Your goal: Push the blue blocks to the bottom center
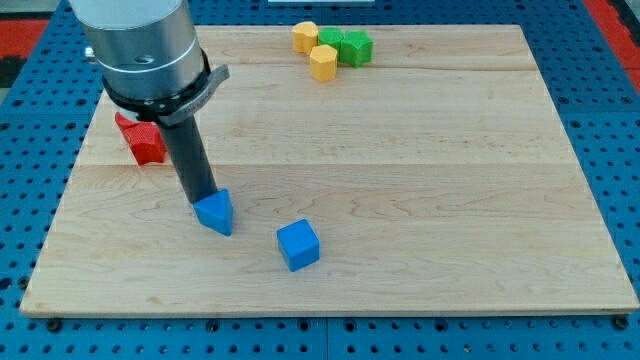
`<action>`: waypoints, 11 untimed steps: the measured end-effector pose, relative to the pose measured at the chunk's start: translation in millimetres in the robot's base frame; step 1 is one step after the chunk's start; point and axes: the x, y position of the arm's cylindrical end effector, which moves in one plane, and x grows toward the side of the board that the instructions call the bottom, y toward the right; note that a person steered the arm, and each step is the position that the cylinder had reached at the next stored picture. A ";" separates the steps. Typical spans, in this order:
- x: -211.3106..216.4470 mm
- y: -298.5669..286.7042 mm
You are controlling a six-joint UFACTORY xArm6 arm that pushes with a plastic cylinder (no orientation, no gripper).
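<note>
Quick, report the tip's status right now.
My tip: no jaws, holding nothing; it sits against the upper-left side of the blue triangular block, with the blue cube apart toward the view's right.

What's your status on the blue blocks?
My tip against blue triangular block, its upper-left side. Blue cube near bottom center. Path between them clear.

Wide silver-grey cylindrical body, black collar ring with small tab, straight dark rod, my tip (199, 199)

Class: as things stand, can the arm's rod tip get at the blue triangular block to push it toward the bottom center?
Probably yes: my tip already sits against the upper left side of the blue triangular block, with bare board toward the blue cube.
</note>
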 end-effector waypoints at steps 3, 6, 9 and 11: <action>2.1 64.6; 11.1 -14.6; 26.6 15.6; 31.4 60.8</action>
